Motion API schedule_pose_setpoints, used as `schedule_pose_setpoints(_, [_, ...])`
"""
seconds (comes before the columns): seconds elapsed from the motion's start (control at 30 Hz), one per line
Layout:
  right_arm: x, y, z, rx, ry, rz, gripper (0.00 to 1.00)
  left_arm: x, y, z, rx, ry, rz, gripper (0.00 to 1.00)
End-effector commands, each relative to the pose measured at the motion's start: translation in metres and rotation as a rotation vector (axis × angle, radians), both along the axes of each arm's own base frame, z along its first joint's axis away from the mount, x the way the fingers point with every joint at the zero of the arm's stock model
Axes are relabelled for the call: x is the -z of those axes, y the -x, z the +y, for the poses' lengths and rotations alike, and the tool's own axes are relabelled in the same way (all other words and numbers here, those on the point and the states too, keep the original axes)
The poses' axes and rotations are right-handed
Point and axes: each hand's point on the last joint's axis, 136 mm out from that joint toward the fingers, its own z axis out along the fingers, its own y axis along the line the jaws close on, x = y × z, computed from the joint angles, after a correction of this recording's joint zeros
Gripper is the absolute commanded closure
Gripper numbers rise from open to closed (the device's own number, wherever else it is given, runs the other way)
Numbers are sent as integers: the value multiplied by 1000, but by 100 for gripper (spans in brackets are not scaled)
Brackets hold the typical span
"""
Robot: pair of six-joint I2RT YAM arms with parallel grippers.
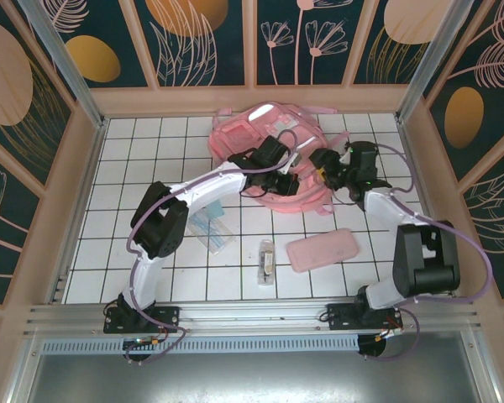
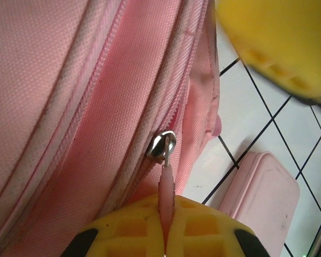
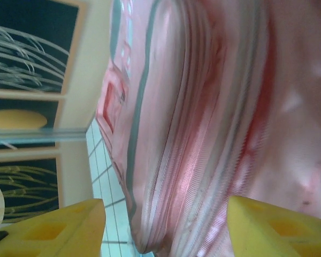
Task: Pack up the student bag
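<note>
- L gripper [image 2: 166,225]: jaws pinched tight on zip pull [image 2: 166,179].
- R gripper [image 3: 166,214]: jaws wide, empty, facing student bag [image 3: 203,107].
- Bag sits just beyond pencil case [image 1: 322,250].
- Tip: R clamps fabric first, then L drags pull straight along zip, no twisting.

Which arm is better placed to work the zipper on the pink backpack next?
Left. The left fingers are shut on the zipper pull of the student bag; the right fingers stand open at the bag, gripping nothing.
</note>
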Motion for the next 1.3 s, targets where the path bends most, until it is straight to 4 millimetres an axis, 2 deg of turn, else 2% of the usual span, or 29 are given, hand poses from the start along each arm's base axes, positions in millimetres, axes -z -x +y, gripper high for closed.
schedule_pose_setpoints(0.0, [16, -6, 25, -31, -76, 30, 42, -32, -6, 6, -49, 64, -51, 100])
schedule_pose_setpoints(0.03, [23, -8, 27, -29, -91, 40, 47, -34, -5, 6, -51, 76, -50, 100])
schedule_pose_setpoints(0.07, [28, -11, 29, -24, -113, 49, 57, -35, -3, 7, -54, 86, -47, 100])
schedule_pose_setpoints(0.13, [32, -16, 30, -17, -131, 49, 82, -37, -1, 11, -64, 92, -49, 100])
schedule_pose_setpoints(0.17, [30, -18, 28, -4, -129, 37, 99, -36, 1, 13, -66, 87, -50, 100])
schedule_pose_setpoints(0.23, [20, -23, 22, 31, -125, 2, 100, -26, 5, 21, -77, 57, -46, 100])
schedule_pose_setpoints(0.33, [-3, -30, 9, 73, -138, -53, 100, 8, 15, 40, -109, -23, -6, 100])
schedule_pose_setpoints(0.43, [-20, -33, -6, 95, -138, -82, 100, 43, 16, 79, -198, -141, -3, 100])
schedule_pose_setpoints(0.53, [-30, -32, -18, 109, -119, -102, 100, 56, 4, 129, -322, -181, 3, 100])
schedule_pose_setpoints(0.6, [-36, -30, -21, 110, -125, -115, 100, 55, -12, 166, -415, -189, -13, 100])
schedule_pose_setpoints(0.67, [-38, -28, -19, 96, -130, -121, 100, 43, -34, 195, -484, -223, -85, 100])
schedule_pose_setpoints(0.83, [-40, -22, -10, 34, -132, -123, 100, 2, -98, 232, -607, -284, -313, 100])
schedule_pose_setpoints(0.9, [-43, -18, -8, 10, -121, -132, 100, -1, -123, 249, -659, -337, -360, 100])
schedule_pose_setpoints(0.97, [-43, -14, -9, 0, -96, -134, 100, 8, -141, 273, -713, -408, -364, 100])
schedule_pose_setpoints(1.1, [-54, -14, -9, -19, -76, -162, 100, 20, -151, 306, -781, -497, -337, 100])
schedule_pose_setpoints(1.17, [-59, -17, -7, -28, -78, -174, 100, 14, -147, 308, -783, -493, -343, 100])
schedule_pose_setpoints(1.27, [-63, -21, 0, -59, -85, -185, 100, 6, -138, 300, -768, -418, -330, 100])
